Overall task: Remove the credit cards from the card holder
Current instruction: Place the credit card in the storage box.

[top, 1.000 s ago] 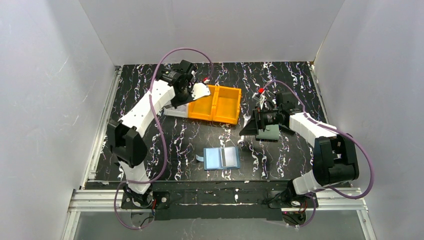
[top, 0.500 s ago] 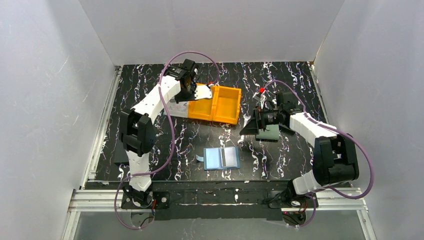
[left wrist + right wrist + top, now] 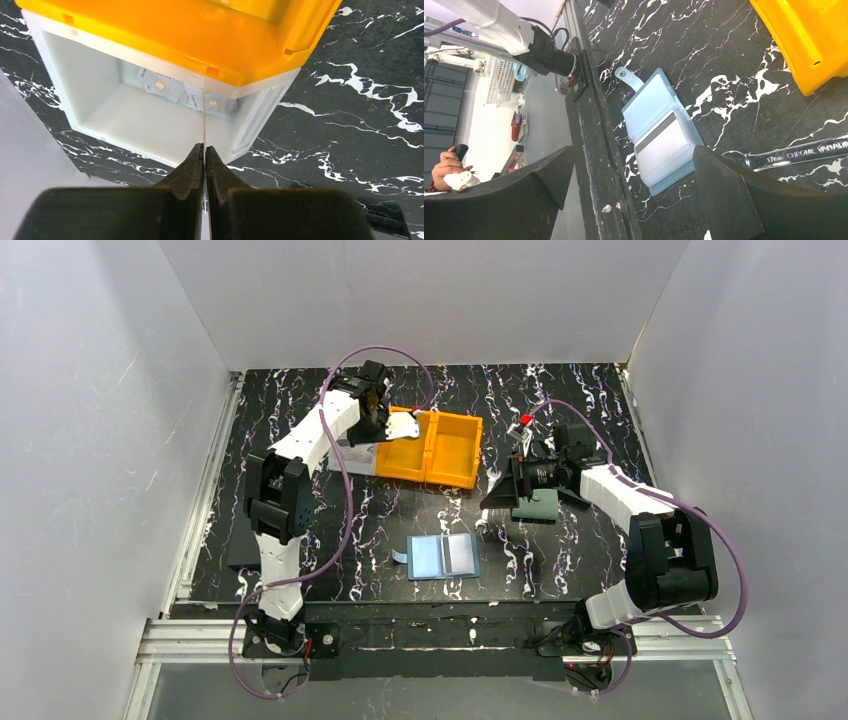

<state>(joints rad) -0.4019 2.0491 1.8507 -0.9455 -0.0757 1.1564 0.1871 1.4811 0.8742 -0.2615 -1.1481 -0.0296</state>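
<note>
- Left arm (image 3: 300, 445) has tucked its elbow inward since 1 second ago; holder unmoved.
- White bin (image 3: 75, 75), toward the far-left corner, already holds 2 cards (image 3: 160, 85).
- Card holder (image 3: 443, 556) lies open mid near edge, striped card (image 3: 663, 147) inside; right gripper (image 3: 633, 150) gapes nearby.
- Left gripper (image 3: 204, 147) pinches 1 credit card (image 3: 204, 120) edge-on over the bin; the drop-off step, so next likely letting go.

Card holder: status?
Left fingers shut on a credit card, edge-on at the white bin. Right fingers open, empty. Card holder lies open, a striped card showing inside. Wrench beside it, not covering.
</note>
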